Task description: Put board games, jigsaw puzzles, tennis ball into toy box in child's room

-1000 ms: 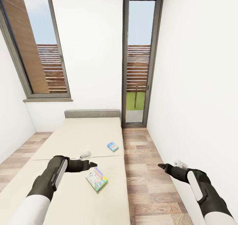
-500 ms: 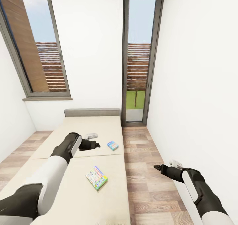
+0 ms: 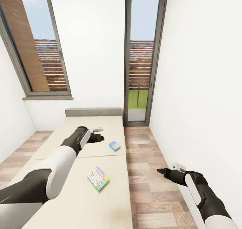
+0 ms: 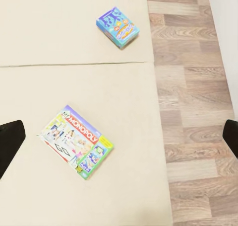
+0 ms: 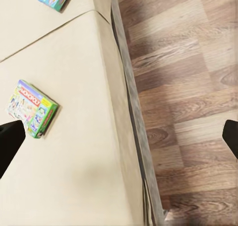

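Two board games lying on the bed (image 3: 77,202), none yet picked up. Nearest, right of the mattress middle: green-yellow game box (image 3: 98,178), flat. Over the floor at right: right gripper (image 3: 163,171), fingers spread wide, empty. Farther, by the bed's right edge: blue game box (image 3: 114,145). Just left of it, above the mattress: left gripper (image 3: 99,139), wide apart, holding nothing. No toy box or table in sight; whole task apparently left to do.

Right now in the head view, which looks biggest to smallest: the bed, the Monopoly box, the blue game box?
1. Wide beige bed, by far the largest.
2. Green-yellow Monopoly board game box.
3. Small blue board game box, though it lies farther from the camera, which shrinks it somewhat.
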Tool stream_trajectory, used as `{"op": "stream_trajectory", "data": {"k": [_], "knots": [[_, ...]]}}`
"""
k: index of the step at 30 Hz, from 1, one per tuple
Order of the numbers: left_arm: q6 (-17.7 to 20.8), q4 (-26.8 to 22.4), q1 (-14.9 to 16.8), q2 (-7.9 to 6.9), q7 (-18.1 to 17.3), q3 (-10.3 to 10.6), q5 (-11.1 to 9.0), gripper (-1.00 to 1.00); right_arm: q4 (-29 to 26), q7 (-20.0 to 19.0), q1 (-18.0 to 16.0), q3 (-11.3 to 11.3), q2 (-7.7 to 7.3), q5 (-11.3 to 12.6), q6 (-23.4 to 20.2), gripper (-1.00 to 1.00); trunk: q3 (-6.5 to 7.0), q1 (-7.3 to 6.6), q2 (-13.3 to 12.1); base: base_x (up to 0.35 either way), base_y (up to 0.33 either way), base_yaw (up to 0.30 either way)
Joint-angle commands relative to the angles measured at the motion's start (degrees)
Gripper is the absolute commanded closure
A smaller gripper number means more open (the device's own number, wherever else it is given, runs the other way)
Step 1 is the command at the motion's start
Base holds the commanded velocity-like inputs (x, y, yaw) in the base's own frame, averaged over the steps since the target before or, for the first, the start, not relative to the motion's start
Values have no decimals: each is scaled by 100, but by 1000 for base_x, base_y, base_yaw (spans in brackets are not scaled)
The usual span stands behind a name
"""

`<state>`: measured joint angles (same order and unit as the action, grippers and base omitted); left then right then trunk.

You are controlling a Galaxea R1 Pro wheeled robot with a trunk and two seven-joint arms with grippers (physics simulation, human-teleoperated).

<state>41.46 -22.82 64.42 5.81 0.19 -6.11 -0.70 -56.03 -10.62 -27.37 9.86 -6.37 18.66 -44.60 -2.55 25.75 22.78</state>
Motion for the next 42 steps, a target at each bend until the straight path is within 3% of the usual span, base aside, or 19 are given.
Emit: {"op": "stream_trajectory", "data": {"k": [1, 14, 29, 42], "knots": [[-45, 15, 11, 15, 43, -41, -4, -100, -4, -24, -5, 14, 0, -27, -29, -100, -24, 4, 14, 0, 0, 0], [-1097, 700, 35, 52, 271, -40, -5, -100, -4, 23, -5, 7, -12, -29, -31, -100, -147, 4, 14, 0, 0, 0], [-1512, 768, 36, 60, 280, -23, -1, -100, 2, 25, -5, 7, -34, -23, -31, -100, -288, 4, 14, 0, 0, 0], [-1585, 770, 36, 68, 280, -24, -9, -100, 4, 25, -5, 19, -63, -20, -30, -100, -411, 4, 14, 0, 0, 0]]}}
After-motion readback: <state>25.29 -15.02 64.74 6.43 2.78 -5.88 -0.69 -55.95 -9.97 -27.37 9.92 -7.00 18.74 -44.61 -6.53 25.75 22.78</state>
